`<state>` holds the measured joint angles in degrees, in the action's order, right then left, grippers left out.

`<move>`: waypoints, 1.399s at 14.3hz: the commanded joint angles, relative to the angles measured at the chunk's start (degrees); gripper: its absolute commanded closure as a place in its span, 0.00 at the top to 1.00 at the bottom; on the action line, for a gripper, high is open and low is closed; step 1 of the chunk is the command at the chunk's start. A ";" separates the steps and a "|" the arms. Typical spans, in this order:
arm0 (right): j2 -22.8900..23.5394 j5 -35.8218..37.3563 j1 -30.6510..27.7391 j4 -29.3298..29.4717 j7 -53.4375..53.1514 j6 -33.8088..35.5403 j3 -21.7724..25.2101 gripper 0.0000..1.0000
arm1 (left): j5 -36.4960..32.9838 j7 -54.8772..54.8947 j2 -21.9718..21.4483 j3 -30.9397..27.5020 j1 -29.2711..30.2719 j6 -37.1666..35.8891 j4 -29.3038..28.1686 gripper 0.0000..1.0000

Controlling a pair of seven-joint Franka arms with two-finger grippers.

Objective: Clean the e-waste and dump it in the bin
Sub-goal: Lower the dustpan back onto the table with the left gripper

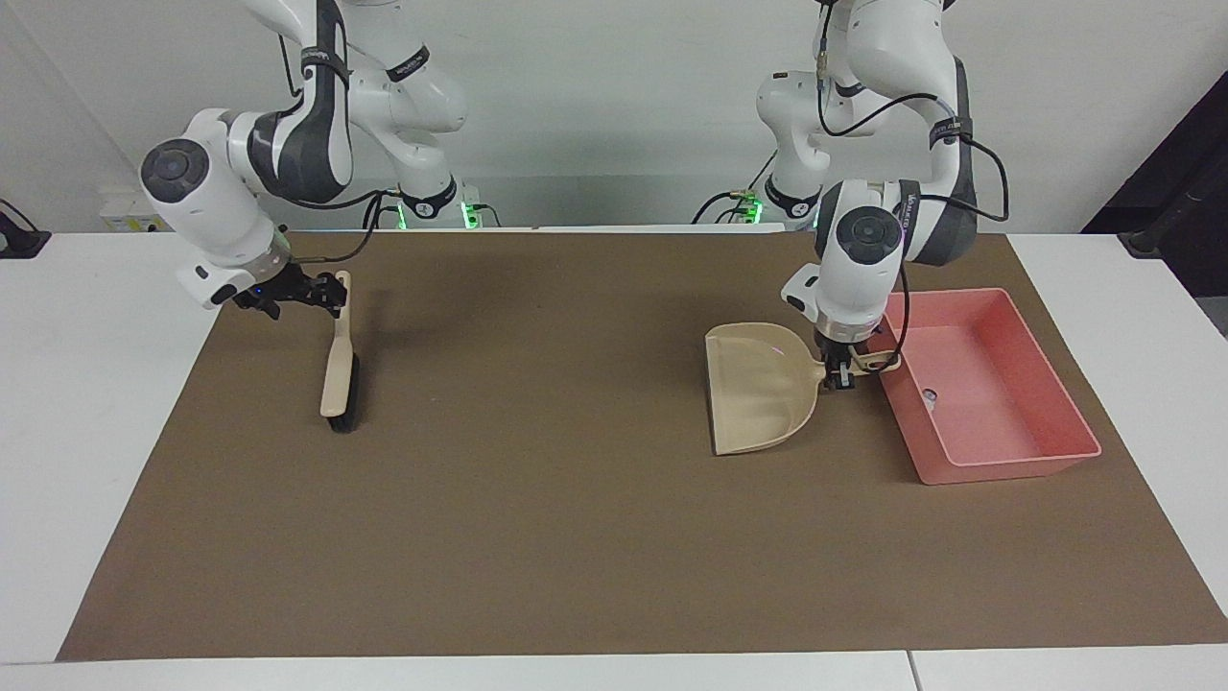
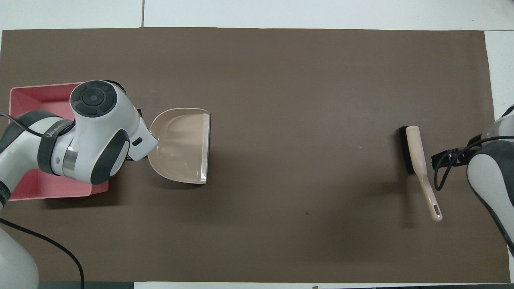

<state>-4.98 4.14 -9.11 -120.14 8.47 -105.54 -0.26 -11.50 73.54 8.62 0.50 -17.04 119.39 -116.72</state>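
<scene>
The pink bin (image 1: 998, 403) stands at the left arm's end of the mat; it also shows in the overhead view (image 2: 28, 100). A tiny whitish bit (image 1: 929, 393) lies on its floor. The dark block is not in view. My left gripper (image 1: 842, 372) is shut on the handle of the beige dustpan (image 1: 758, 393), which rests on the mat beside the bin, its mouth toward the right arm's end (image 2: 180, 146). My right gripper (image 1: 321, 293) is open, just off the handle end of the brush (image 1: 338, 379), which lies flat on the mat (image 2: 417, 160).
A brown mat (image 1: 576, 528) covers most of the white table. The left arm's wrist (image 2: 96, 132) hides part of the bin in the overhead view. A tiny dark speck (image 2: 307, 213) lies on the mat.
</scene>
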 commanded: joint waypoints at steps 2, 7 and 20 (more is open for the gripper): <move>-0.73 -0.36 -0.12 6.12 0.49 3.84 -0.88 0.99 | 0.86 -0.32 -1.06 -0.59 -0.45 4.88 -3.60 0.01; 0.50 -1.59 -0.03 18.33 -0.21 12.71 -0.97 0.99 | 0.86 -1.72 -1.32 -0.77 -2.37 2.96 -3.08 0.64; 4.89 -1.68 4.53 27.50 -1.09 22.22 3.15 0.99 | 0.95 -55.54 -9.67 -1.91 6.84 -11.91 -0.27 0.98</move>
<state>-2.15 3.35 -6.06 -94.31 7.92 -84.37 0.49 -11.38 29.14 -0.56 -1.60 -11.97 107.88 -117.33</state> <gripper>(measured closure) 0.004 0.022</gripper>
